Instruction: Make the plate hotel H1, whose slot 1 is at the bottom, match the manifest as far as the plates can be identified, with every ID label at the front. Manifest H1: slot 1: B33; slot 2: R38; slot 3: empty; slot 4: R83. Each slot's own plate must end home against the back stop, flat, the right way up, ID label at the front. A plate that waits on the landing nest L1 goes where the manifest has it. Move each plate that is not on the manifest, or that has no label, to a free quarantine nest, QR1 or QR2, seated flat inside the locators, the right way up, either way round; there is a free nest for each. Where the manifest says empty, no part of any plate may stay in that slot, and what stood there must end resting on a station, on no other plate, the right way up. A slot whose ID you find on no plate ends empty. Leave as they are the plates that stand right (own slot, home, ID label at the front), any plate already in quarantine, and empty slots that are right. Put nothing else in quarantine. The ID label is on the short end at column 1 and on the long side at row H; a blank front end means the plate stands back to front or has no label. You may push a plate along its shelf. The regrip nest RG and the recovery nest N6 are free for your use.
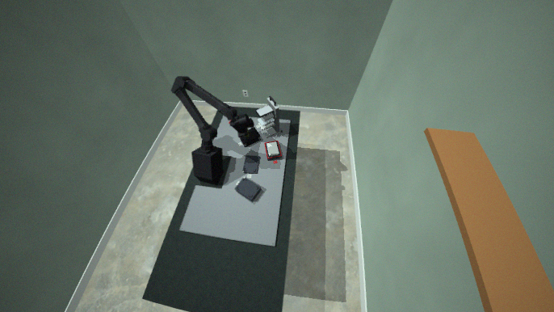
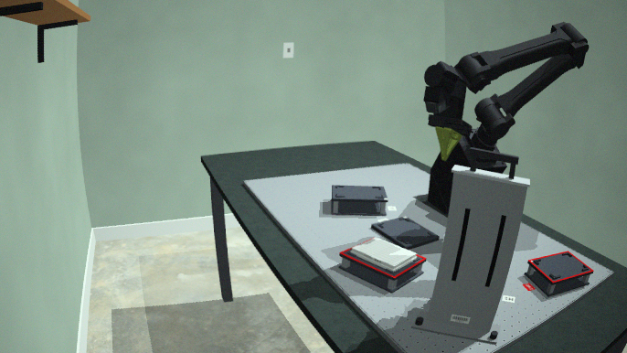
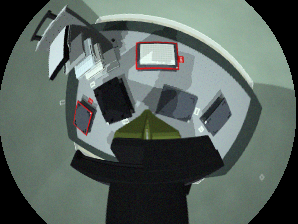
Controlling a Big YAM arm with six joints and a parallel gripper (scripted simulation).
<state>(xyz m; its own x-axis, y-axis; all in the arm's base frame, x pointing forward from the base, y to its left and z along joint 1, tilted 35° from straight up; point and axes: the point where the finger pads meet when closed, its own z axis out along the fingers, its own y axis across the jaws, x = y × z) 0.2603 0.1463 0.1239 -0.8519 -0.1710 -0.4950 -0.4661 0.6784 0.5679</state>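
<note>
The black arm's gripper (image 2: 449, 145), olive fingers closed on nothing, hung behind the tall grey plate hotel (image 2: 480, 238). Its white ribbed plates (image 1: 264, 121) looked rigid, light, best gripped across the long sides.

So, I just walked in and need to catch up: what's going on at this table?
A single black arm is sorting plates for the grey plate hotel. Its gripper is shut and holds nothing, hanging above the table behind the hotel. A white plate sits in one red-edged nest; the other red-edged nest has no plate.
</note>
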